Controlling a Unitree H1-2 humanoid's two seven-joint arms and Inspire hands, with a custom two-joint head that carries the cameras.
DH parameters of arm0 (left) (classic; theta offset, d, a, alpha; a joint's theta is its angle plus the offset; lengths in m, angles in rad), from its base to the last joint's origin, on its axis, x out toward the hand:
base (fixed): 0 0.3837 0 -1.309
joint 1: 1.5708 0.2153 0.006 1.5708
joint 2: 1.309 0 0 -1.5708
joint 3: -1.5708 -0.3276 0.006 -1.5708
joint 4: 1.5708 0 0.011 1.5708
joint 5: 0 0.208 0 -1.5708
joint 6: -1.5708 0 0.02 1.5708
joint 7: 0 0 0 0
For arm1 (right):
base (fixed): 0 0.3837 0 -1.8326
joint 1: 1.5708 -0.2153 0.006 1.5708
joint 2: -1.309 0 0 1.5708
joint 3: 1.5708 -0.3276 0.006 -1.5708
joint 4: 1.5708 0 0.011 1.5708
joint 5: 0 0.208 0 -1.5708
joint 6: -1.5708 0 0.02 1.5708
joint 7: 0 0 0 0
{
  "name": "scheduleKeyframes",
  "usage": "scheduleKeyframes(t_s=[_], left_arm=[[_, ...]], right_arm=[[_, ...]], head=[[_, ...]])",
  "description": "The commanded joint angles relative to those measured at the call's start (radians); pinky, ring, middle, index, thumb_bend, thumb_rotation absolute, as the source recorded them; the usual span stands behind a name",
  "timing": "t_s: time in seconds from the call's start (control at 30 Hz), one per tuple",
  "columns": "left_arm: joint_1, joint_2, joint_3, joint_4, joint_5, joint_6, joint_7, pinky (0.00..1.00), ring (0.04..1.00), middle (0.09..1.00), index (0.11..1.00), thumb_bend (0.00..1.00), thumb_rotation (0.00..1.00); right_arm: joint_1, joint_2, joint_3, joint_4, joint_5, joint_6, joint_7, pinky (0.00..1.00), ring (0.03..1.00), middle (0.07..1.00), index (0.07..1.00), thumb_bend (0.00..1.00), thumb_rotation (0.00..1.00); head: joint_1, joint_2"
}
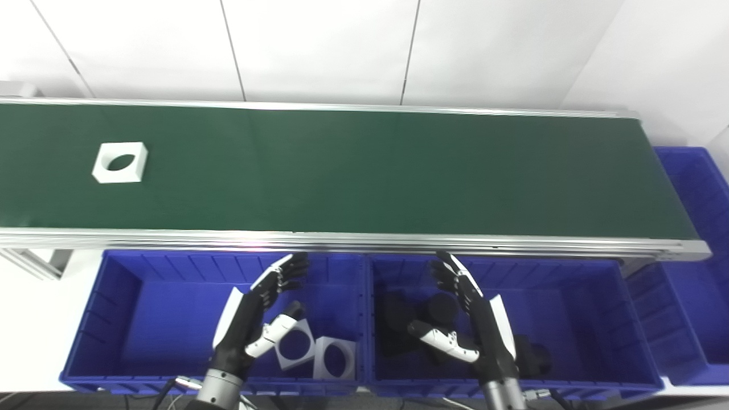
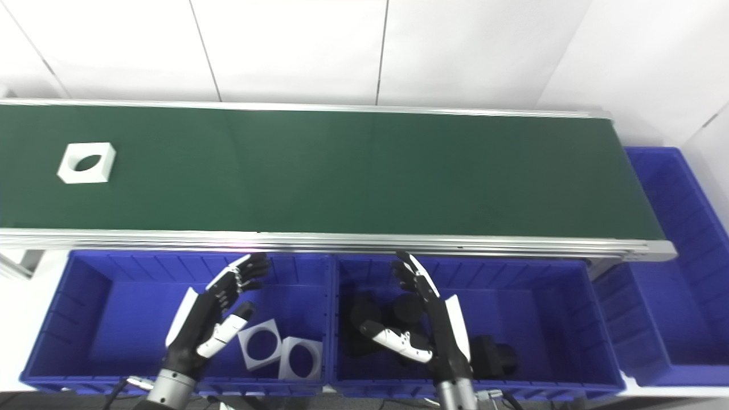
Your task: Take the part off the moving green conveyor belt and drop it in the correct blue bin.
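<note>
A white square part with a round hole (image 1: 120, 162) lies on the green conveyor belt (image 1: 364, 171) at its far left. My left hand (image 1: 259, 310) is open and empty, raised over the left blue bin (image 1: 131, 296), which holds two white square parts (image 1: 316, 350). My right hand (image 1: 464, 316) is open and empty over the middle blue bin (image 1: 575, 302), which holds several black parts (image 1: 407, 322). Both hands are well below the belt's near rail and far from the part on the belt.
A third blue bin (image 1: 697, 239) stands at the belt's right end. The belt's aluminium near rail (image 1: 364, 242) runs just above the two front bins. A white wall stands behind the belt.
</note>
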Motion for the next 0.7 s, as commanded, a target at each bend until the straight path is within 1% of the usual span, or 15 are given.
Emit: scheduleKeyframes(t_s=[0.0,0.03,0.07,0.17,0.2,0.27,0.3,0.33,0.43,0.47,0.57,0.67], left_arm=[[-0.016,-0.006,-0.014,-0.009,-0.001,-0.034,0.012,0.80,0.833,0.836,0.835,0.69,0.74],[-0.019,-0.009,-0.021,-0.001,0.001,-0.034,0.015,0.80,0.834,0.835,0.835,0.70,0.73],[-0.022,-0.010,-0.028,0.005,0.007,-0.034,0.024,0.80,0.835,0.836,0.837,0.70,0.72],[-0.036,-0.005,-0.062,0.025,0.034,-0.034,0.069,0.80,0.835,0.839,0.840,0.73,0.72],[-0.041,-0.003,-0.074,0.030,0.037,-0.034,0.082,0.79,0.835,0.840,0.841,0.73,0.73],[-0.054,0.004,-0.098,0.042,0.042,-0.034,0.110,0.79,0.835,0.841,0.843,0.72,0.71],[-0.061,0.008,-0.111,0.048,0.044,-0.034,0.124,0.79,0.838,0.844,0.847,0.72,0.72],[-0.067,0.013,-0.124,0.052,0.049,-0.034,0.143,0.79,0.837,0.844,0.848,0.72,0.72],[-0.087,0.025,-0.161,0.062,0.056,-0.034,0.195,0.78,0.834,0.840,0.847,0.73,0.72],[-0.091,0.028,-0.170,0.062,0.055,-0.034,0.208,0.78,0.833,0.839,0.846,0.73,0.72],[-0.102,0.037,-0.194,0.067,0.049,-0.034,0.234,0.78,0.834,0.839,0.844,0.74,0.71],[-0.111,0.042,-0.213,0.079,0.042,-0.034,0.251,0.79,0.834,0.837,0.840,0.74,0.71]], right_arm=[[0.004,-0.015,0.002,-0.023,0.019,-0.055,-0.003,0.82,0.839,0.866,0.912,0.83,0.47],[0.003,-0.021,0.005,-0.021,0.023,-0.055,-0.006,0.82,0.839,0.868,0.913,0.82,0.46],[0.001,-0.027,0.009,-0.019,0.023,-0.055,-0.013,0.82,0.838,0.869,0.913,0.82,0.45],[-0.003,-0.042,0.022,-0.012,0.027,-0.055,-0.027,0.82,0.836,0.871,0.918,0.79,0.43],[-0.003,-0.045,0.025,-0.012,0.026,-0.055,-0.034,0.82,0.837,0.871,0.920,0.79,0.43],[-0.004,-0.049,0.031,-0.007,0.024,-0.055,-0.050,0.82,0.829,0.864,0.915,0.78,0.42],[-0.006,-0.051,0.034,-0.004,0.030,-0.055,-0.052,0.82,0.829,0.864,0.914,0.77,0.39],[-0.008,-0.054,0.038,-0.002,0.033,-0.055,-0.057,0.83,0.829,0.863,0.913,0.76,0.38],[-0.015,-0.062,0.050,0.007,0.045,-0.055,-0.063,0.83,0.835,0.865,0.913,0.74,0.35],[-0.017,-0.064,0.052,0.008,0.048,-0.055,-0.063,0.84,0.837,0.867,0.914,0.74,0.34],[-0.021,-0.069,0.059,0.015,0.050,-0.055,-0.072,0.85,0.845,0.873,0.920,0.75,0.35],[-0.024,-0.069,0.064,0.024,0.045,-0.055,-0.087,0.82,0.837,0.867,0.911,0.75,0.34]], head=[[0.036,-0.023],[0.063,-0.046],[0.066,-0.049],[0.097,-0.084],[0.101,-0.089],[0.112,-0.106],[0.119,-0.119],[0.119,-0.119],[0.124,-0.145],[0.124,-0.145],[0.128,-0.167],[0.125,-0.176]])
